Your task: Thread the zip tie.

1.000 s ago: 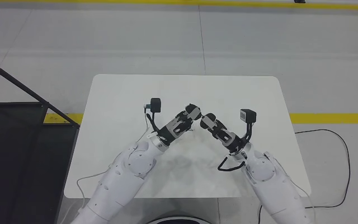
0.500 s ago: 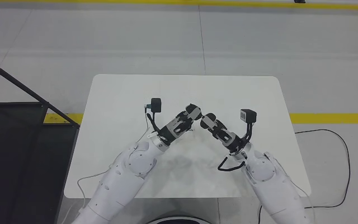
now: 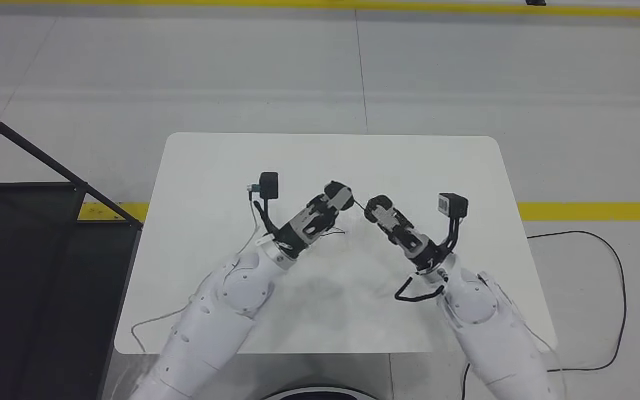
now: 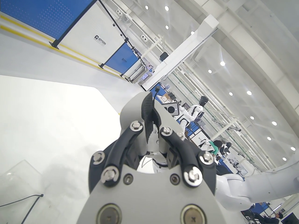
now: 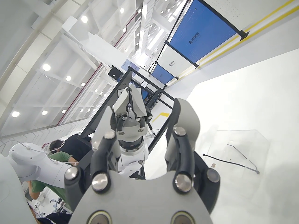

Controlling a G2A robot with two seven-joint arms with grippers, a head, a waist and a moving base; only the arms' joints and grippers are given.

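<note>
Zip tie [image 4: 156, 92] sits pinched in the closed left gripper [image 4: 153, 108], its short end poking straight out past the fingertips, white table [image 4: 46, 108] and a lamp-lit hall behind. From the right wrist, the right gripper [image 5: 143, 106] gapes wide facing it, spare ties [image 5: 224, 160] flat on a clear tray [image 5: 245, 141]. From above, both hang close over the table's middle, tips apart.

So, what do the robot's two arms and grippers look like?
The left arm and right arm are smooth white shells. The left gripper and right gripper have pale grey fingers with black pads, black link bars, silver screws, grey base plate. A black camera box stands beside each wrist; a black cable loops at the right one.
</note>
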